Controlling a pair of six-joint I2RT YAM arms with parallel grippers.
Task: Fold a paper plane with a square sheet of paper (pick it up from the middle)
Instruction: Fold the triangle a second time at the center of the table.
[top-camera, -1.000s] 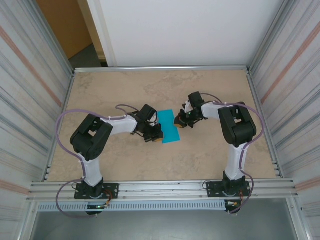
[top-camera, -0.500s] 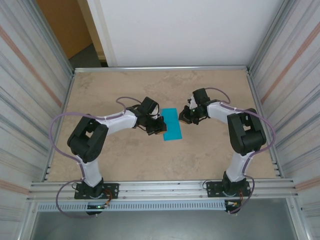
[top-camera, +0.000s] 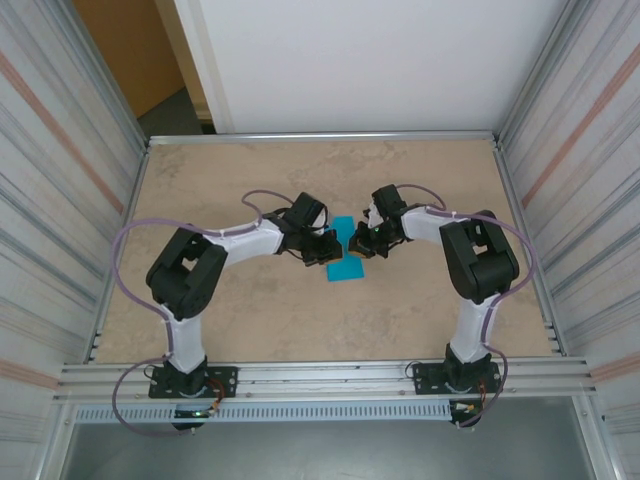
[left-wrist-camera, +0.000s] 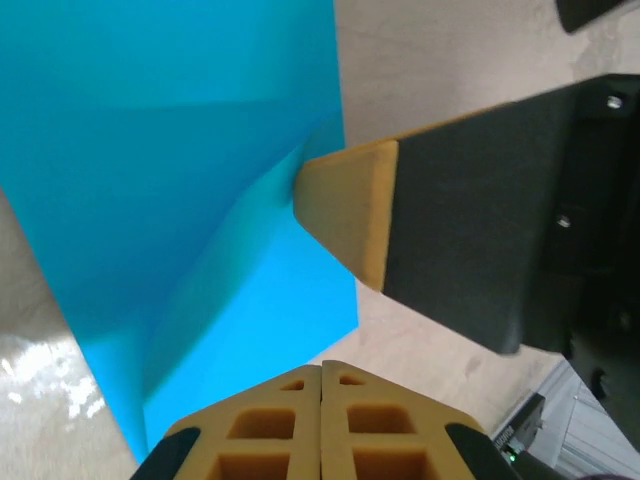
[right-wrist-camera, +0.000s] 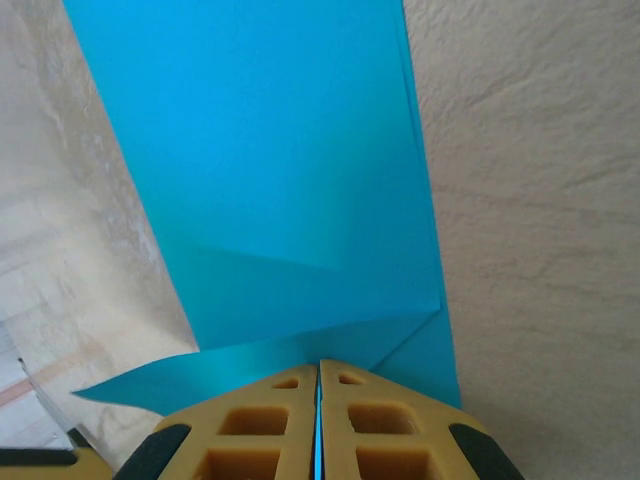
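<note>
The square sheet of paper (top-camera: 347, 268) is teal-blue and lies mid-table, folded, with its right edge lifted between the two grippers. My right gripper (top-camera: 358, 243) is shut on a raised flap of it. In the right wrist view a thin teal line runs between the pads at the gripper (right-wrist-camera: 318, 365), and creased paper (right-wrist-camera: 280, 170) spreads ahead. My left gripper (top-camera: 326, 248) presses in from the left, shut. In the left wrist view its tips (left-wrist-camera: 321, 368) meet with no paper seen between them, over the paper's (left-wrist-camera: 180, 150) near edge. The right gripper's finger (left-wrist-camera: 345, 210) touches the crease.
The beige stone-patterned table (top-camera: 250, 320) is walled by corrugated metal panels (top-camera: 60, 200) on both sides. A white board (top-camera: 360, 60) stands at the back. An aluminium rail (top-camera: 320, 378) runs along the near edge by the arm bases.
The paper lay flat as a strip; now its right edge is pulled up. Both grippers have closed in on its middle.
</note>
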